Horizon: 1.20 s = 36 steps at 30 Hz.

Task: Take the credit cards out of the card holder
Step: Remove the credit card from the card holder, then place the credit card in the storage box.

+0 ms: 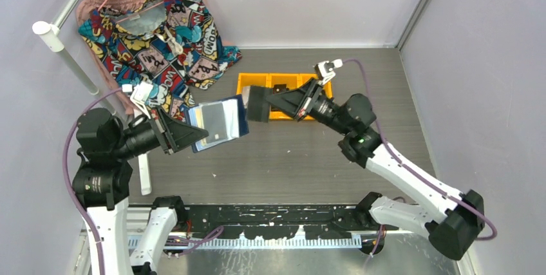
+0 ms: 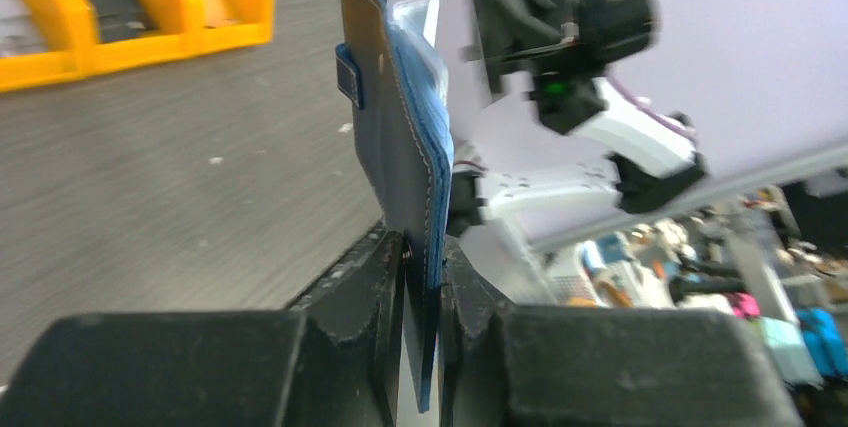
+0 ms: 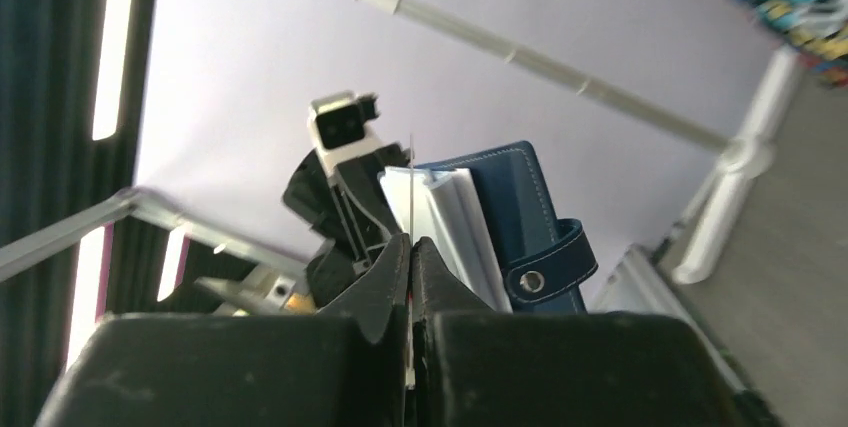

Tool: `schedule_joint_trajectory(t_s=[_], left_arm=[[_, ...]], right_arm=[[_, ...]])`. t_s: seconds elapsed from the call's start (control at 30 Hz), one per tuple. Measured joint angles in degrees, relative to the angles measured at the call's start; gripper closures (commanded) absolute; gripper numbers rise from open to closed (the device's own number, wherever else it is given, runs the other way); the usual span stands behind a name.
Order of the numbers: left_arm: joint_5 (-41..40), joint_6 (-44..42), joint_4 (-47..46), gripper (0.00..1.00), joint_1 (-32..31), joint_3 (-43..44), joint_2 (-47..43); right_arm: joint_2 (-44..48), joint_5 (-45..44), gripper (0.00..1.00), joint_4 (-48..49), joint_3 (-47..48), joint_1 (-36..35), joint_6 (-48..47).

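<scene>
My left gripper (image 1: pixel 201 137) is shut on the left edge of the navy card holder (image 1: pixel 219 123) and holds it open above the table, its pockets facing up. Tan and pale credit cards (image 1: pixel 210 118) show in the pockets. In the left wrist view the card holder (image 2: pixel 400 137) stands edge-on between the left gripper's (image 2: pixel 422 252) fingers. My right gripper (image 1: pixel 268 98) is at the holder's right edge. In the right wrist view this gripper (image 3: pixel 411 247) is shut on a thin credit card (image 3: pixel 411 182), seen edge-on beside the card holder (image 3: pixel 510 207). Whether that card still sits in a pocket is hidden.
A yellow bin tray (image 1: pixel 255 82) with black items lies on the table behind the right gripper. A colourful garment (image 1: pixel 161 30) hangs at the back left beside a white rail (image 1: pixel 64 53). Grey walls close in the table on three sides.
</scene>
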State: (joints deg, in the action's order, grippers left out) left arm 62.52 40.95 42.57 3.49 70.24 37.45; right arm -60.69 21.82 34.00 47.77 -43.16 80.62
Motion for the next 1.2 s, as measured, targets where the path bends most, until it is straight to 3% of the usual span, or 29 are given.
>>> schedule_joint_trajectory(t_s=[0.23, 0.5, 0.87, 1.2], left_arm=[[-13.1, -20.4, 17.4, 1.0, 0.0, 4.7, 5.7], [-15.4, -30.8, 26.1, 1.0, 0.0, 4.9, 6.8], [-15.2, -37.4, 31.9, 1.0, 0.0, 7.8, 7.0], [-13.7, -39.3, 33.0, 1.0, 0.0, 7.7, 10.1]], right_arm=[[3.1, 0.5, 0.99, -24.2, 9.2, 12.0, -11.2], [-10.1, -7.0, 0.99, -44.3, 19.1, 19.0, -25.9], [-37.9, -14.7, 0.99, -49.5, 27.5, 21.4, -36.6], [-53.2, -14.1, 0.99, -47.0, 37.5, 21.4, -40.0]])
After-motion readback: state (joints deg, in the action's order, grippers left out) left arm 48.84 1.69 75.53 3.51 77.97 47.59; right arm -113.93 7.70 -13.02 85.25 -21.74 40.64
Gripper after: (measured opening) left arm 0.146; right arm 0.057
